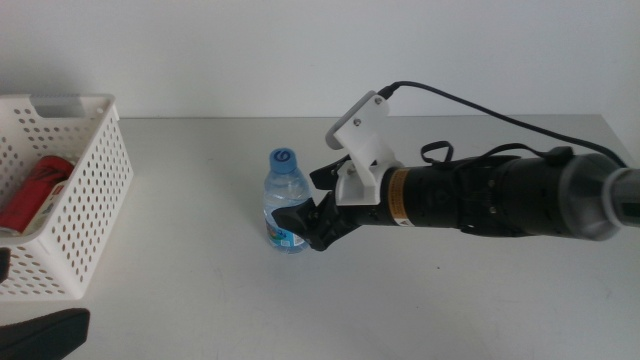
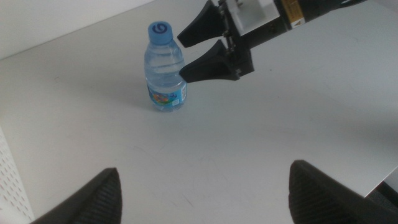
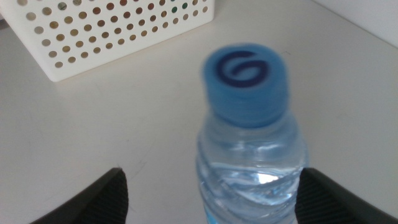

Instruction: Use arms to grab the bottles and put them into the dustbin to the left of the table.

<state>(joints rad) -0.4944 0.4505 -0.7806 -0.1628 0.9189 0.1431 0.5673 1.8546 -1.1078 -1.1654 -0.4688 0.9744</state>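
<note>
One water bottle (image 1: 287,213) stands upright near the middle of the table (image 1: 200,310) in the middle view, its blue cap on. We see the right gripper (image 1: 312,208) reaching in from the right, its dark fingers spread just short of the bottle, not yet clenched on it. At the far left sits the white perforated dustbin (image 1: 85,200), with a red can (image 1: 37,190) lying inside. Our left gripper (image 1: 35,335) waits at the near left edge.

From the left wrist view, the water bottle (image 2: 165,67) stands well apart from our left gripper (image 2: 202,190), whose fingers are spread wide and hold nothing. The right gripper (image 2: 186,53) is close to the bottle.

From the right wrist view, the bottle (image 3: 249,143) stands just ahead of the parted fingers, with the dustbin (image 3: 118,34) beyond.
</note>
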